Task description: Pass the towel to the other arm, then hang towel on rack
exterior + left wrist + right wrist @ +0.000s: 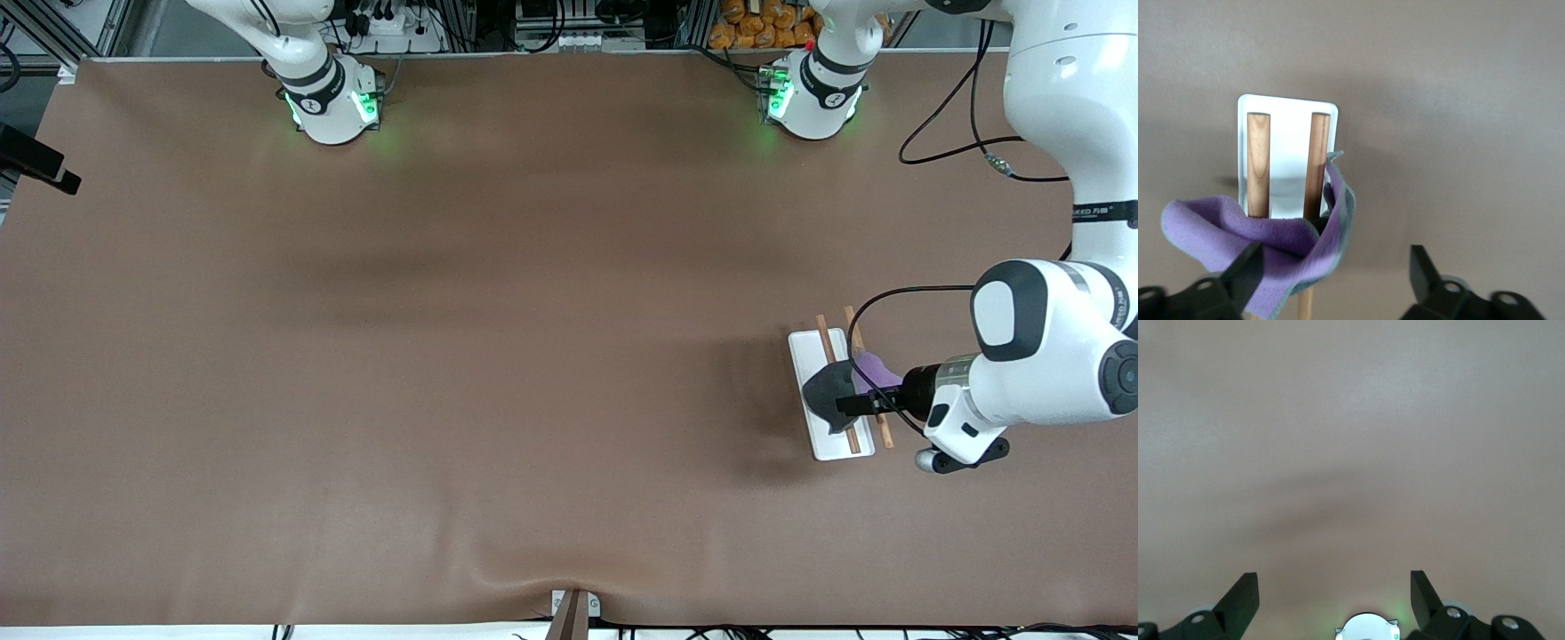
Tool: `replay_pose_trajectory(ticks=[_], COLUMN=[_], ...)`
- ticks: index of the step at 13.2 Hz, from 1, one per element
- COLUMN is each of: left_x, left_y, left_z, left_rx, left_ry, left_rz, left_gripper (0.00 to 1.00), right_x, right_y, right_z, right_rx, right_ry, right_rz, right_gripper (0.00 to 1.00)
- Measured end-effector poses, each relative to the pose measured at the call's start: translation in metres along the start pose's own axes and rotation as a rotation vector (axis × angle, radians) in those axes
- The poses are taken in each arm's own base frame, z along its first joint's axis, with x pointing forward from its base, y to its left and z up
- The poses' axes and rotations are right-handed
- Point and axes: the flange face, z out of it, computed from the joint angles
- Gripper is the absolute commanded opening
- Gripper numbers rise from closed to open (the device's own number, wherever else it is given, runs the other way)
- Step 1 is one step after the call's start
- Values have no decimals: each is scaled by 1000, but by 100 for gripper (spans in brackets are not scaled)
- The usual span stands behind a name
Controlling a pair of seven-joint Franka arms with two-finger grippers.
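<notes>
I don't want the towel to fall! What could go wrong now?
The towel lies bunched over the rack's rods, sagging to one side, so it might slip off. The left hand is open right beside it, one finger against the cloth, so pulling away could drag it. The right hand waits open above bare table.

The front view looks down from high across the table, while each wrist view faces it closely (the rack is shared with the left).
</notes>
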Motion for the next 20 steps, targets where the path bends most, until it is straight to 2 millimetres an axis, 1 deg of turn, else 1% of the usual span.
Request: replay_pose_trajectory(ticks=[3,5,7,9,12,15,17,18,20], left_x=[-9,-23,-38,-53,-83,-118,-138,-148,-160], left_y=[7,16,20,25,34,49,51,51,52], left_z=[-44,-78,-112,-146,-188,-223,-245,-253,-264], left_rx=[63,122,173,186,196,205,213,218,223], left_ry=[73,108,145,185,201,202,210,205,206], left_rz=[43,80,101,117,134,155,156,155,154], left_gripper=[100,100,100,100,100,100,100,100,100], right_x=[0,0,0,0,0,0,0,0,0], right_y=[0,0,-1,-1,-1,-1,-1,-1,-1], right_z=[0,0,0,0,0,0,0,0,0], right_rx=[0,0,0,0,0,1,1,1,1], right_ry=[1,1,2,2,2,2,2,2,2], right_rz=[0,-1,-2,-2,-2,-2,-2,-2,-2], right_gripper=[100,100,100,100,100,100,100,100,100])
